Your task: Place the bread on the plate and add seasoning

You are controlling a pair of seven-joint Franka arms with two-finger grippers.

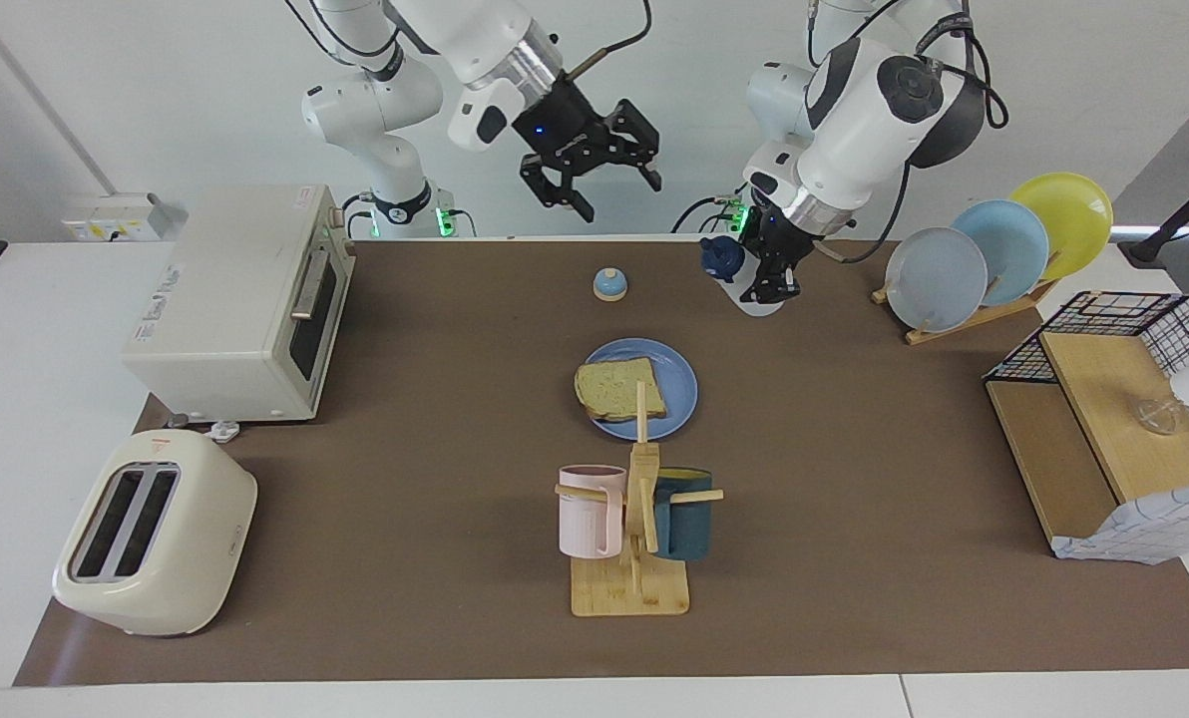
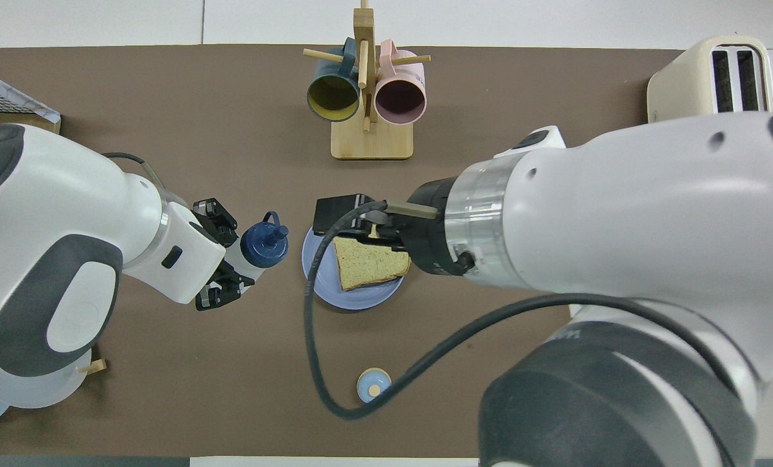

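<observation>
Above the surface, the left gripper [image 1: 762, 282] is gripping the seasoning [image 1: 729, 269].
Its translucent white body is tilting, navy cap toward the plate [image 1: 676, 371]; the right gripper [image 1: 604, 189] is hanging open.

Mug rack [image 1: 632, 529] crowds plate [image 1: 679, 384]; other sides open.

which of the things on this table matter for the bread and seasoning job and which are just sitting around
In the job:
- bread, lying on the plate
- plate, the blue one
- seasoning bottle, held up in the left gripper

Just lying about:
- bell
- mug rack with a pink and a dark blue mug
- toaster
- toaster oven
- plate rack
- wire basket
</observation>
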